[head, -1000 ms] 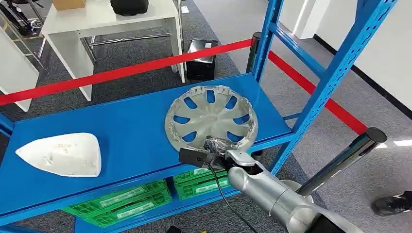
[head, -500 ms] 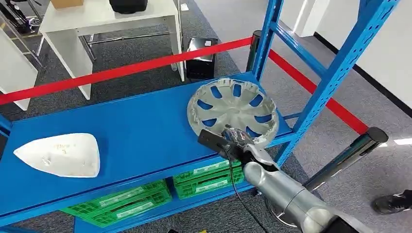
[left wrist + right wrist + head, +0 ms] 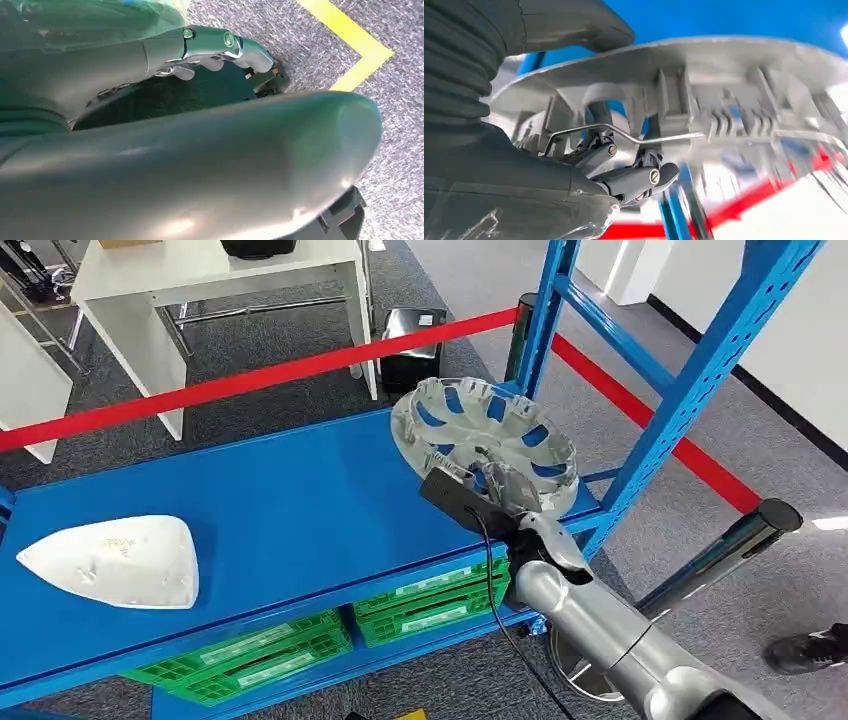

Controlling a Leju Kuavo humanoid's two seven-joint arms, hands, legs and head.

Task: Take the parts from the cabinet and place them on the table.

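A silver hubcap (image 3: 487, 440) is tilted up off the blue shelf (image 3: 290, 510) at its right end. My right hand (image 3: 487, 508) grips its near rim from below, partly hidden behind the black wrist camera. In the right wrist view the dark fingers (image 3: 634, 177) hook through an opening in the hubcap (image 3: 724, 80) and the thumb lies over the rim. A white shell-shaped part (image 3: 112, 561) lies flat at the shelf's left end. My left hand (image 3: 210, 45) hangs over grey carpet, fingers loosely apart from the thumb and holding nothing.
Blue uprights (image 3: 690, 390) frame the shelf's right side. Red barrier tape (image 3: 250, 388) runs behind it, and a metal post (image 3: 715, 560) stands at the right. Green crates (image 3: 300, 645) sit on the lower shelf. A white table (image 3: 200, 280) stands beyond. A person's shoe (image 3: 805, 652) is at far right.
My right hand has raised the hubcap from lying flat on the shelf to a tilted pose, and carried it right and back. The white part has stayed put.
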